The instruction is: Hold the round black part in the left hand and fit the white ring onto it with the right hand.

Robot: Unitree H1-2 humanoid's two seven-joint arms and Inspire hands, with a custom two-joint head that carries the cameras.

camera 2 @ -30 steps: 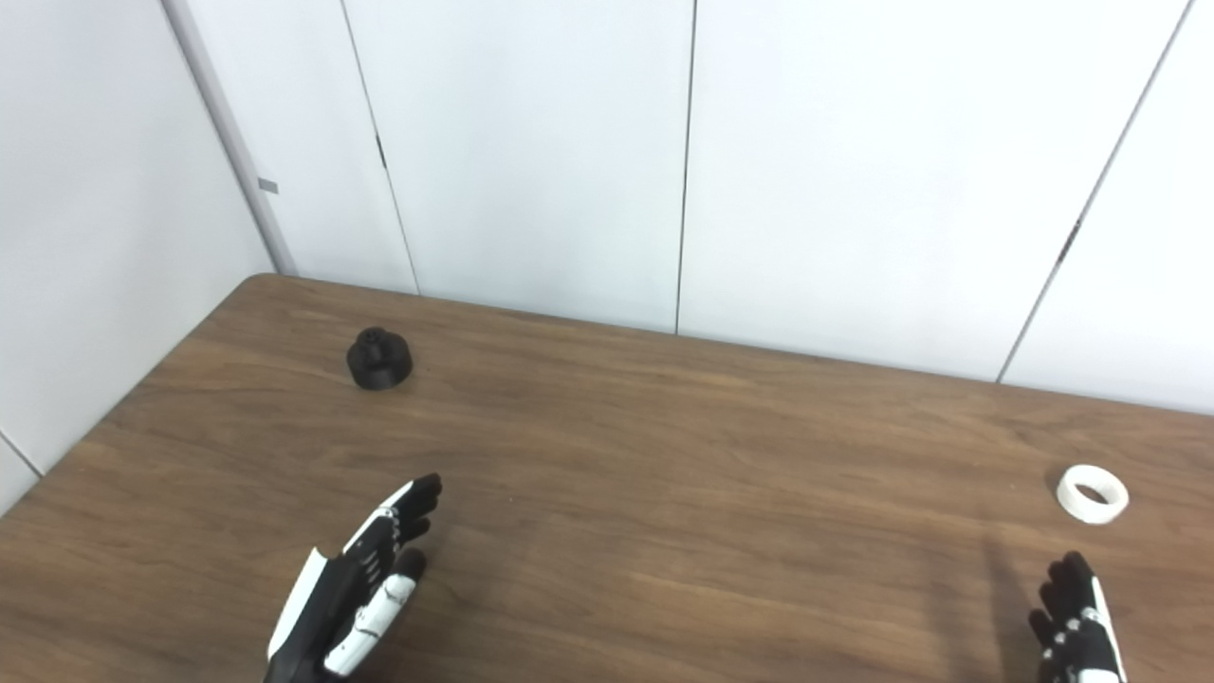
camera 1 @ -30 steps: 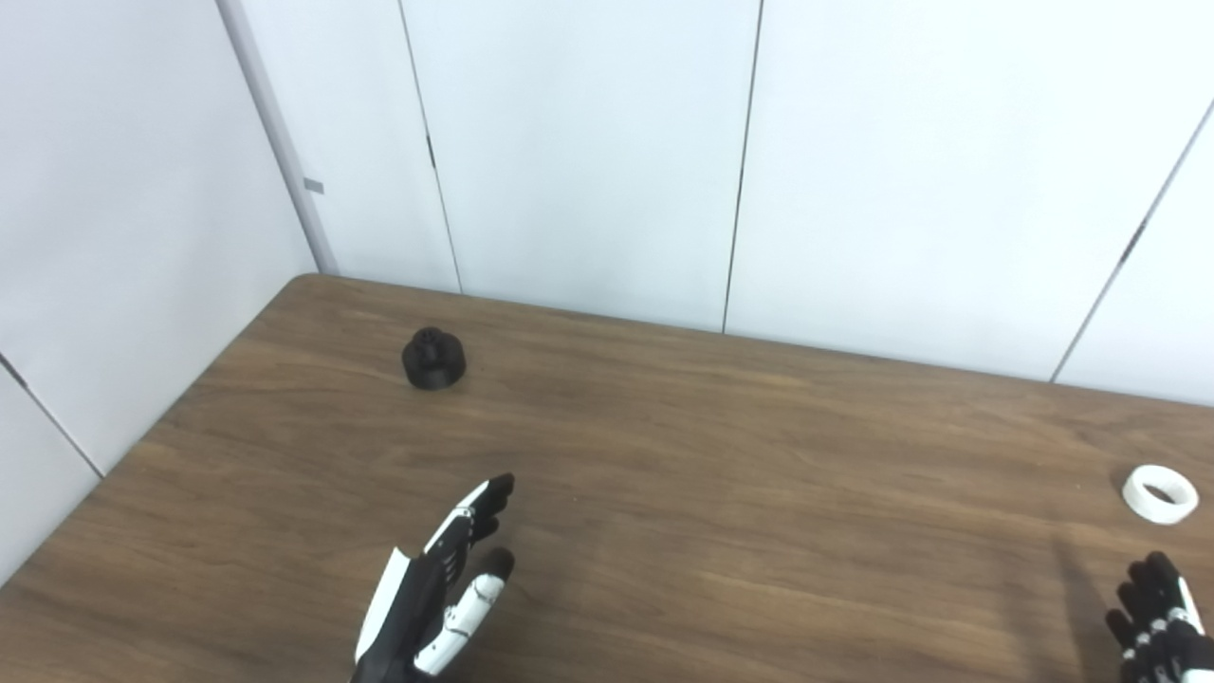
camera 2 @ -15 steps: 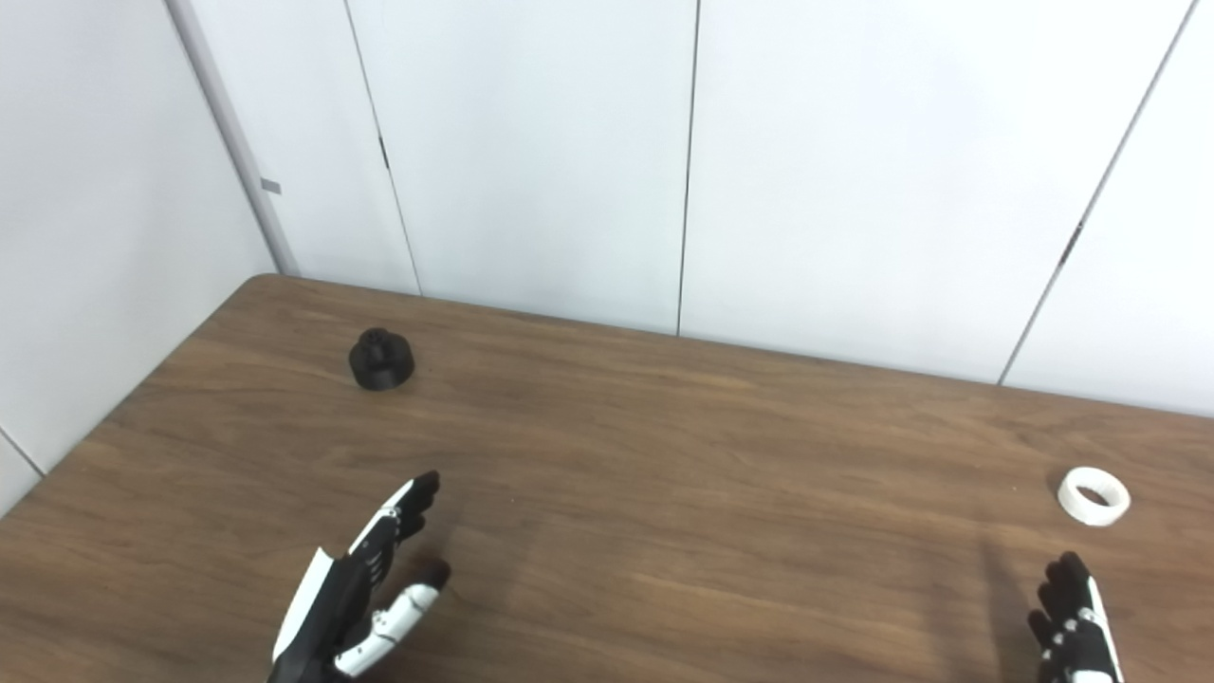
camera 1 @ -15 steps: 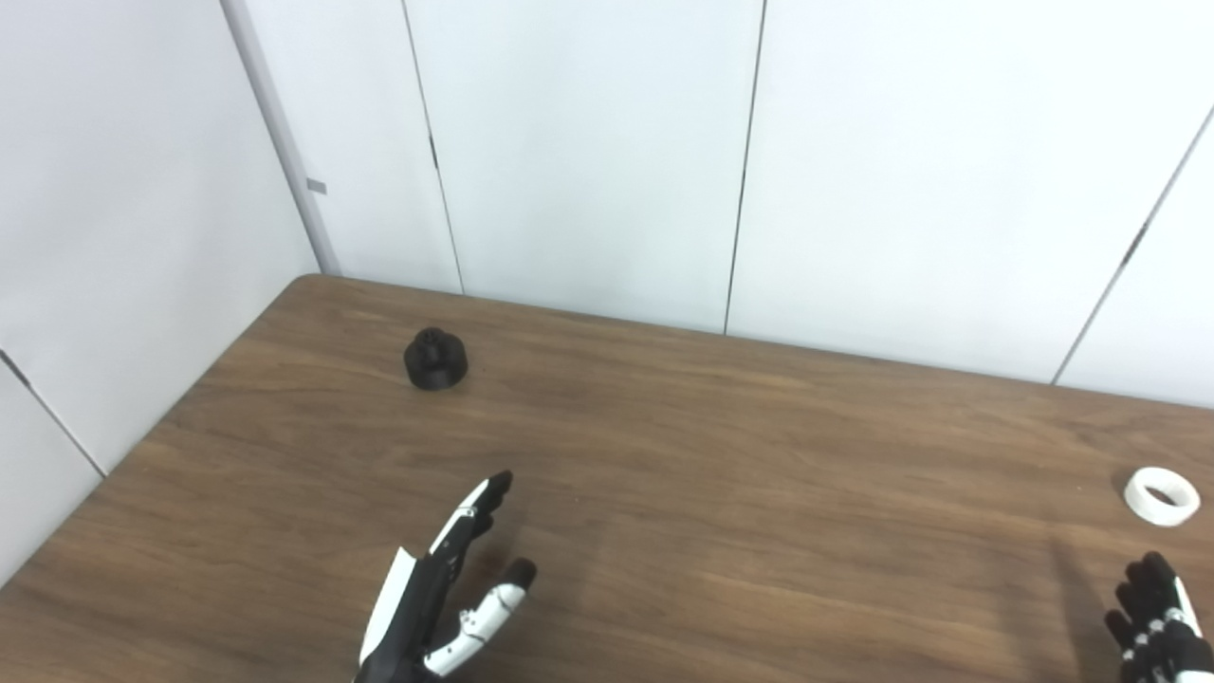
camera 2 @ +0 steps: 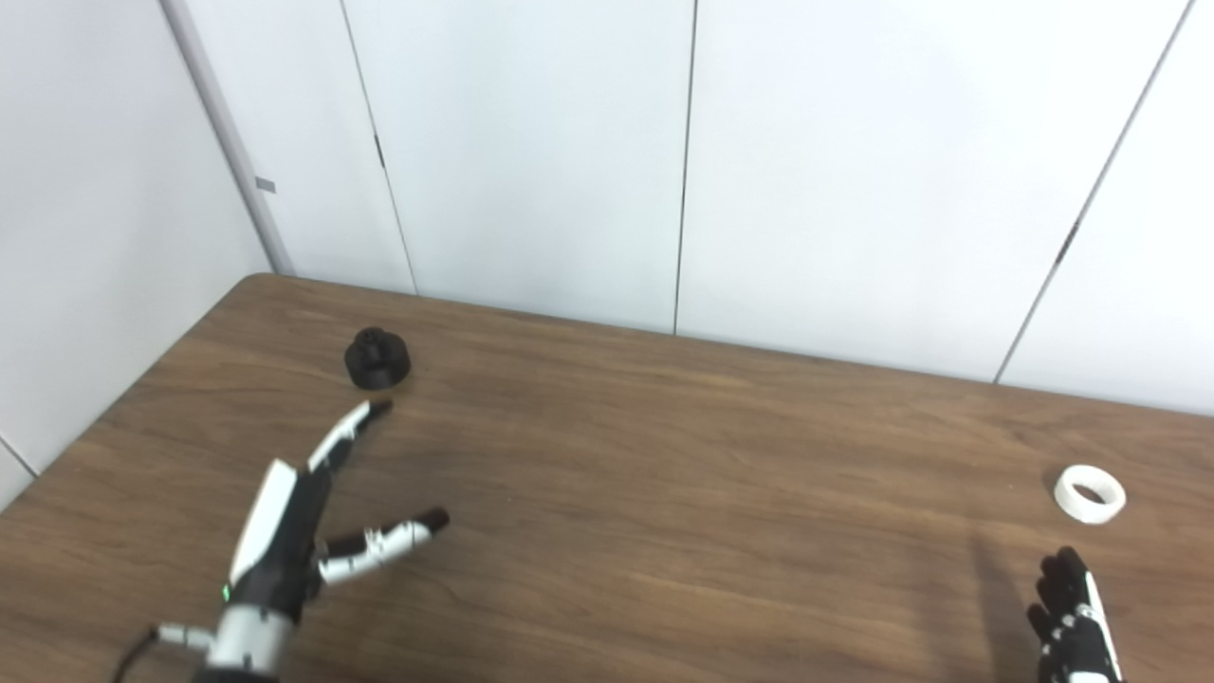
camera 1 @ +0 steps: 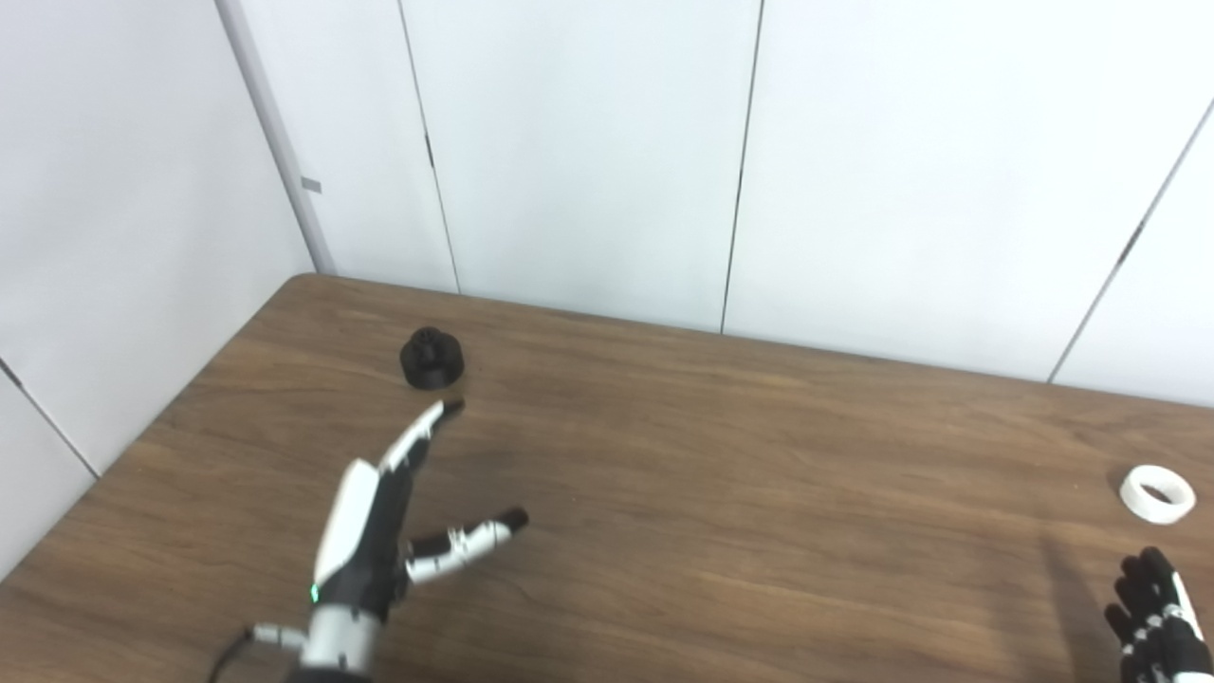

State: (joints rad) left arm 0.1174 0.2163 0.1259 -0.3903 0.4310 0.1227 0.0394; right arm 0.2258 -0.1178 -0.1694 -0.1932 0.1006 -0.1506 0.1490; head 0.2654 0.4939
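The round black part (camera 1: 432, 358) rests on the brown table (camera 1: 721, 446) near its far left corner. My left hand (camera 1: 379, 517) hovers in front of it, open, fingers stretched toward the part and thumb spread to the right; the fingertips end a short way short of the part. The white ring (camera 1: 1156, 493) lies flat near the table's right side. My right hand (camera 1: 1152, 626) shows only its fingers at the bottom right corner, just in front of the ring, open and holding nothing.
White wall panels (camera 1: 588, 152) rise directly behind the table's far edge and along its left side. A thin cable (camera 1: 237, 645) trails from the left wrist.
My left hand has moved forward and left toward the black part, and its thumb has spread wider. The right hand has hardly moved.
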